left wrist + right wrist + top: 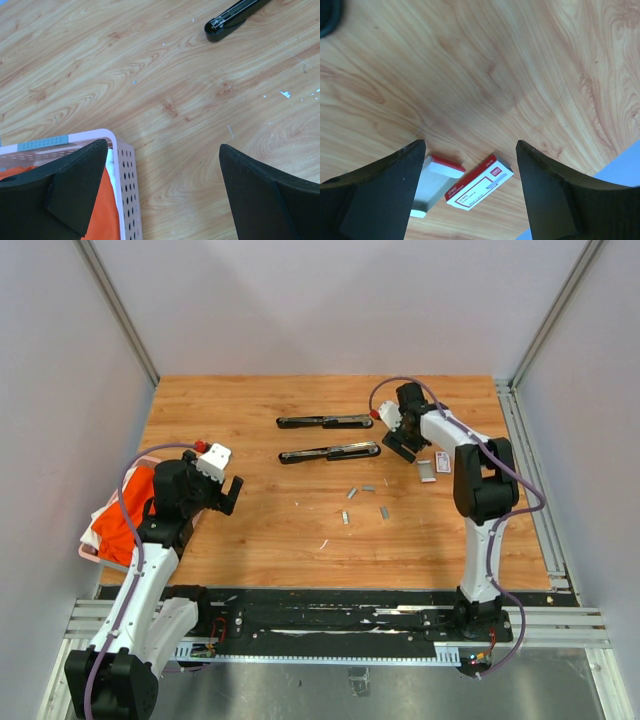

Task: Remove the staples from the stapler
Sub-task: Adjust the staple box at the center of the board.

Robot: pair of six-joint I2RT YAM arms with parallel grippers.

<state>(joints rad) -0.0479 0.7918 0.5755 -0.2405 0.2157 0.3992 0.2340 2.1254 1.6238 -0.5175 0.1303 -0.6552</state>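
several staples (384,511) lie loose mid-frame on the counter (250,530), below the open stapler (330,452). left pincer (163,145) and right pincer (470,145) gape wide, empty. unloading looks nearly done; next i'd check its rail.

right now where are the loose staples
In the top view, the staples lie scattered on the table right of centre. They are on the arms' side of the nearer stapler and left of the white-and-red box.
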